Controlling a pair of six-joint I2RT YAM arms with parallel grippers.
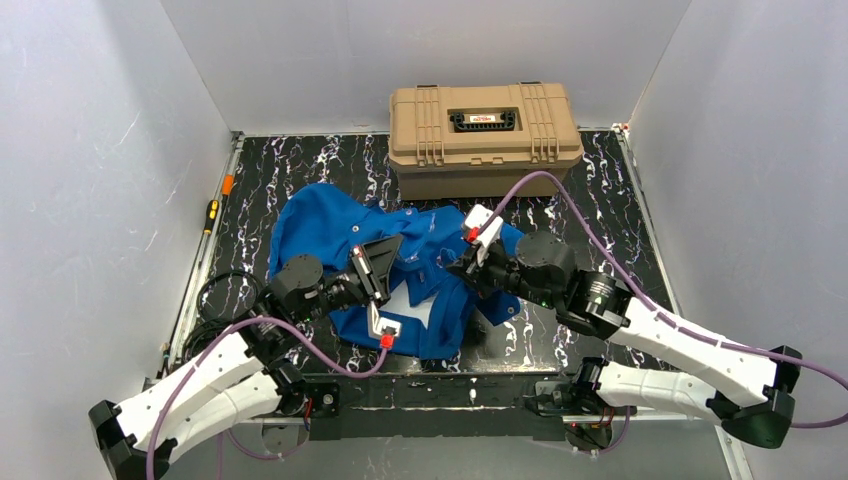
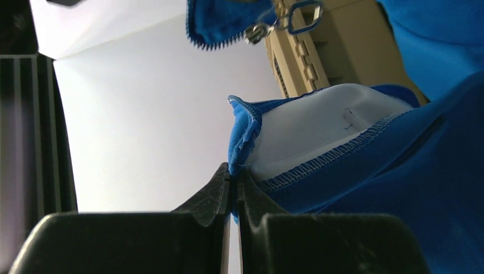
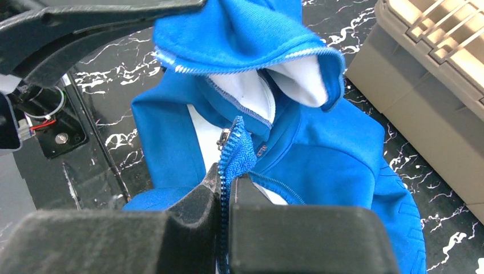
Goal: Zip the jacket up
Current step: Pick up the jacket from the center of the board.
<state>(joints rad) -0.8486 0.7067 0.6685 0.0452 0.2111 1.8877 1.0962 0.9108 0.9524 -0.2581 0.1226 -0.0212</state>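
**Both claws clamped on jacket front edges, zip not joined**

Jacket crumpled on table just in front of case. Left gripper pressed together on a blue front edge with zipper teeth, white lining right beside the pinch. Right gripper pinched on the other toothed edge, holding it up off the cloth below. Slider and metal pull hanging free on the case side of the left claw.

Judged light and floppy: sags and folds wherever unsupported, with the tooth strip as the only firm part. Best gripped on that strip, close to the bottom ends, kept taut. Small smooth pull, probably slippery, so fingertip pinch only. Risk: lining dragged into slider.
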